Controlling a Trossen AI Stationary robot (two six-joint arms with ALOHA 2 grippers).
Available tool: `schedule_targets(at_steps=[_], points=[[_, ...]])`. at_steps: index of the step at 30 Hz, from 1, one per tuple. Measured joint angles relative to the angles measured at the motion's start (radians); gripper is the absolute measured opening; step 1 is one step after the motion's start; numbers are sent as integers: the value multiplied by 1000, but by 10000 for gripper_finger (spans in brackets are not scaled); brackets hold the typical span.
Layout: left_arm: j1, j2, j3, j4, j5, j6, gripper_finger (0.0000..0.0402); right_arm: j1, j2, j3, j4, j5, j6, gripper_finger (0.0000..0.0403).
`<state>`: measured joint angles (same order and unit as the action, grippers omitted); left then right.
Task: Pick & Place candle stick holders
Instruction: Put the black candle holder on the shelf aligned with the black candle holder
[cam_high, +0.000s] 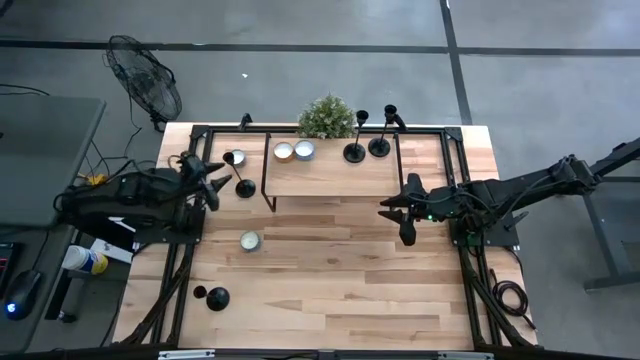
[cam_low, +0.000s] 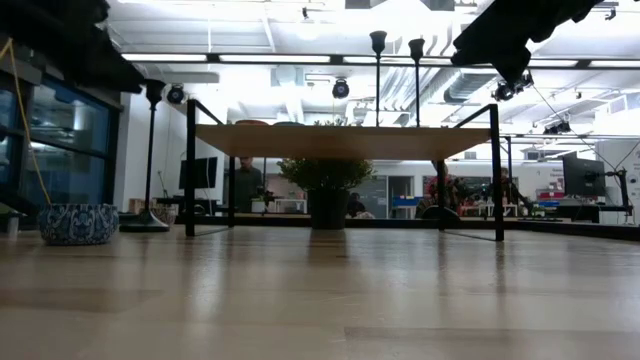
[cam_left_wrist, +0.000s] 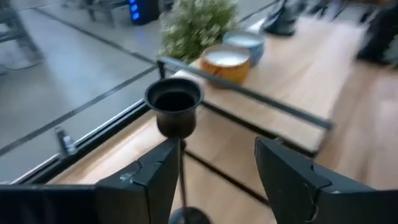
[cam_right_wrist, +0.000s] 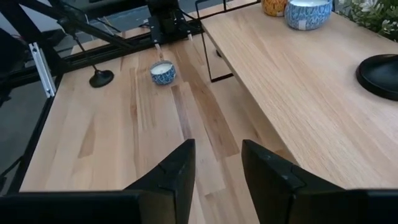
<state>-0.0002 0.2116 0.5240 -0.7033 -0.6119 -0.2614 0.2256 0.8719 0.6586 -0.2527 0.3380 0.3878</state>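
- No brand, label or writing is showing legibly.
- A wooden table (cam_high: 330, 270) is sitting on a grey floor; a fan (cam_high: 145, 80) is standing nearby.
- The left gripper (cam_left_wrist: 214, 177) is gaping wide just short of a standing candle stick holder (cam_left_wrist: 175, 112).
- Two holders (cam_high: 367, 135) are standing on the raised shelf (cam_high: 320, 175).
- The right gripper (cam_right_wrist: 217, 171) is hovering part open, carrying nothing.

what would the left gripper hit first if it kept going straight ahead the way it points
Probably the candle stick holder standing just ahead of its open fingers: the left gripper has not yet reached its thin stem. Past it comes the black frame of the raised shelf, though depth is hard to judge.
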Motion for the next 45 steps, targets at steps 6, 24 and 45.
schedule_targets(at_steps=[6,24,45], points=[[0,159,0,2,-58,1,206,0,0,0,-2,-7,-7,124],[0,266,0,24,-237,-107,185,0,0,0,-3,-20,-15,124],[0,311,0,125,-287,-114,117,0,0,0,-2,-19,-25,124]])
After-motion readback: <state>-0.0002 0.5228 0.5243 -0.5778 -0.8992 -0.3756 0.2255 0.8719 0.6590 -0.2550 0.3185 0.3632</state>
